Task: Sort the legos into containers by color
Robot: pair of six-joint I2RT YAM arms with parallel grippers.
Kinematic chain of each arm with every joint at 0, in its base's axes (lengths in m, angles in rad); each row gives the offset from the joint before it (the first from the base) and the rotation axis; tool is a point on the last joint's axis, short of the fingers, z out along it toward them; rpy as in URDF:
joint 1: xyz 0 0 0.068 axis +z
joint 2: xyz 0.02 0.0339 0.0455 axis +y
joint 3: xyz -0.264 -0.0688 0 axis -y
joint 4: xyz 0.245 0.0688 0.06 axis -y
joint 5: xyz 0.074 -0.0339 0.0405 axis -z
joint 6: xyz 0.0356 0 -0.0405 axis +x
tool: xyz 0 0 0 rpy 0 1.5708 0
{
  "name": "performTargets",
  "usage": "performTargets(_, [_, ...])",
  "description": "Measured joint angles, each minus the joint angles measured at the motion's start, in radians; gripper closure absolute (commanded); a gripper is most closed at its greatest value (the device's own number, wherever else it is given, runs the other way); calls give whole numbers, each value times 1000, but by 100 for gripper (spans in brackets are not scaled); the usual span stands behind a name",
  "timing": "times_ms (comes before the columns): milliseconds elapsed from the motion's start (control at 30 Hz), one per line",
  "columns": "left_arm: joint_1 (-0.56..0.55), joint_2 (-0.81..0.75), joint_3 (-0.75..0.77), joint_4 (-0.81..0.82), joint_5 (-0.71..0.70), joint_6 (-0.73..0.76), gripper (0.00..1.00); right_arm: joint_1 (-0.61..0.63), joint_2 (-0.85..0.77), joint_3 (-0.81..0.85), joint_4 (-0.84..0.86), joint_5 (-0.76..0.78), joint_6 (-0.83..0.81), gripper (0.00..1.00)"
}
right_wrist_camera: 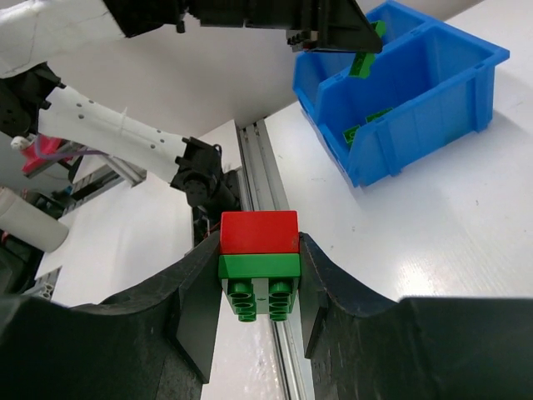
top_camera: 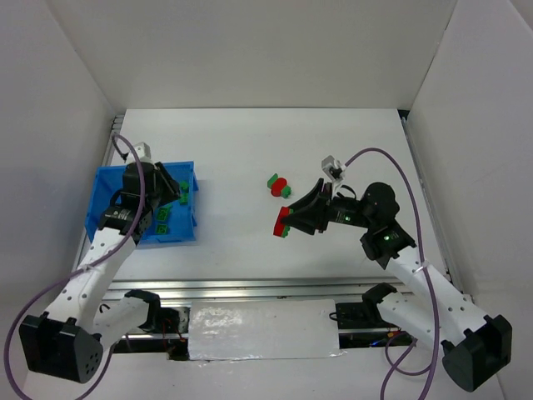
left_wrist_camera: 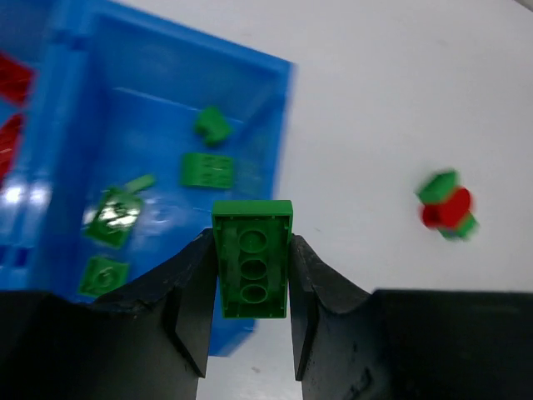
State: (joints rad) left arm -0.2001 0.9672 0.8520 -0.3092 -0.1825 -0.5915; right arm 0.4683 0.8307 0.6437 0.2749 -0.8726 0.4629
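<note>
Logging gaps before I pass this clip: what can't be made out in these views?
Bin, red compartment: top view, partly covered by the left arm; left wrist view, cut off at the left edge, red bricks blurred.
Loose cluster: too small in top view, blurred in left wrist view; brick count unclear.
Green brick in the left jaws: hidden under that arm in the top view.

The bin lies left of 1 brick cluster.
</note>
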Motion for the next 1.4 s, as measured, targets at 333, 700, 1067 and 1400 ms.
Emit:
performTargets(333, [60, 195, 34, -31, -169, -73, 0, 0, -23, 0, -42, 5, -8, 100])
performTargets(700, [66, -63, -66, 153, 174, -16, 1, 0, 8, 24, -71, 49, 72, 100])
performTargets(1067, [-471, -84, -153, 602, 885, 23, 0, 10, 33, 48, 76, -73, 214, 98])
performTargets(1400, [-617, 55, -118, 750, 948, 40, 9, 28, -2, 48, 127, -113, 227, 98])
